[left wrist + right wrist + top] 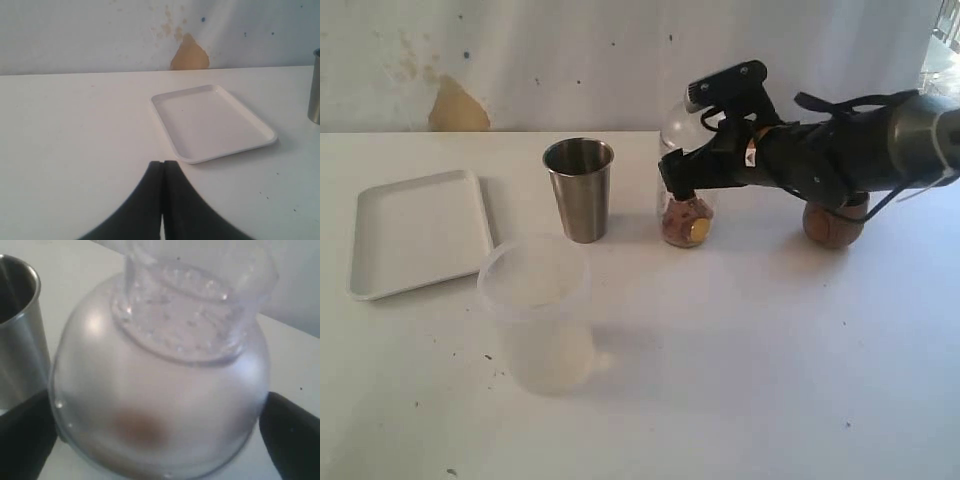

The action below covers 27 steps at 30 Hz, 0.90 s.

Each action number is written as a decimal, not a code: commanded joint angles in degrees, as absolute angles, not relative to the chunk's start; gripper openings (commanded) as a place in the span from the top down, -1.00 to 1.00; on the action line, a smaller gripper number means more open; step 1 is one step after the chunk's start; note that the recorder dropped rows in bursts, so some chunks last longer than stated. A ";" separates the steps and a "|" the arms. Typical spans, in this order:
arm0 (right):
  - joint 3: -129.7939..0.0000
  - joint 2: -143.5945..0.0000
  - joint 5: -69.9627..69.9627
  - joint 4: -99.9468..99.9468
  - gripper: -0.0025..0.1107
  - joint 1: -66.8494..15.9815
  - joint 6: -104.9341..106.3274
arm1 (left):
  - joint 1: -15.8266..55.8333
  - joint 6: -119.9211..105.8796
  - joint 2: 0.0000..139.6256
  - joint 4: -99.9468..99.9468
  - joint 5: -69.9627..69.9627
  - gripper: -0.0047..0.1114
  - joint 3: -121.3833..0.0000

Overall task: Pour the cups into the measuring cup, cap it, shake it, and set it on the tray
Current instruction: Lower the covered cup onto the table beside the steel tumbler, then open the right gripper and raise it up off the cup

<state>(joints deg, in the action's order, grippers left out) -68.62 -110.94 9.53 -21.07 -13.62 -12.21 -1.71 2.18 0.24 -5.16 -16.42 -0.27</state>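
Closest to the lens, the wide frosted cup (535, 310) is standing apart, seemingly kept out of the pouring. Behind it, the right gripper (682, 135) is bracketing the clear jar (686, 215), fingers (25, 440) spread wide on either side, probably letting it stand free; brown contents are lying in its base. The steel tumbler (579, 190) is standing just beside it. The left gripper (163, 167), fingers pressed together, is hovering short of the tray (215, 125), clear of the work.

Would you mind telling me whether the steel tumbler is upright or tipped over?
Upright: the steel tumbler stands on its narrower base on the table, open rim facing up.
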 commanded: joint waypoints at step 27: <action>-61.78 -79.52 -14.73 -16.07 -0.86 -14.94 -16.80 | -1.72 2.30 0.00 -4.88 -16.09 0.92 0.00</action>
<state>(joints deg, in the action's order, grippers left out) -62.05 -83.05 -9.23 -17.55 -14.87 -16.37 -1.71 2.18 0.24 -5.16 -16.42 -0.27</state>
